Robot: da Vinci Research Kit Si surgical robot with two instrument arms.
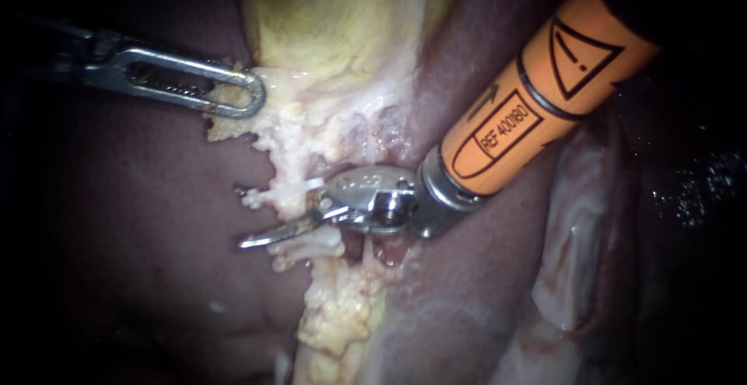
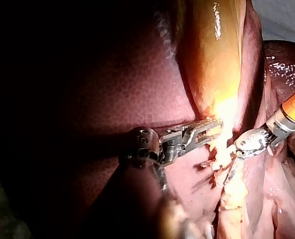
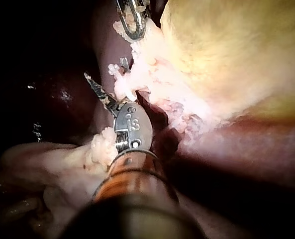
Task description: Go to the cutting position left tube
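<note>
The thin, whitish left tube [image 1: 299, 190] runs down out of the pale ragged tissue [image 1: 311, 132] under the yellow, glossy gallbladder [image 1: 342, 19], the free end of a clip on it pointing over the dark red liver [image 1: 140, 237]. The right instrument [image 1: 261, 215], with an orange shaft and a silver wrist, reaches this tube from the side away from that free end. Its hand, two slim blades, stands apart. One blade lies just beyond the tube and the other just short of it, so the tube sits in the gap, running across the blades. I cannot tell whether either blade touches it.

I judge that for a cut the blades already lie across the tube's long axis.

The left instrument [image 1: 233, 93], slender steel with slotted tips, is well apart from the tube. Its hand is clamped on the ragged tissue and holds it taut.
</note>
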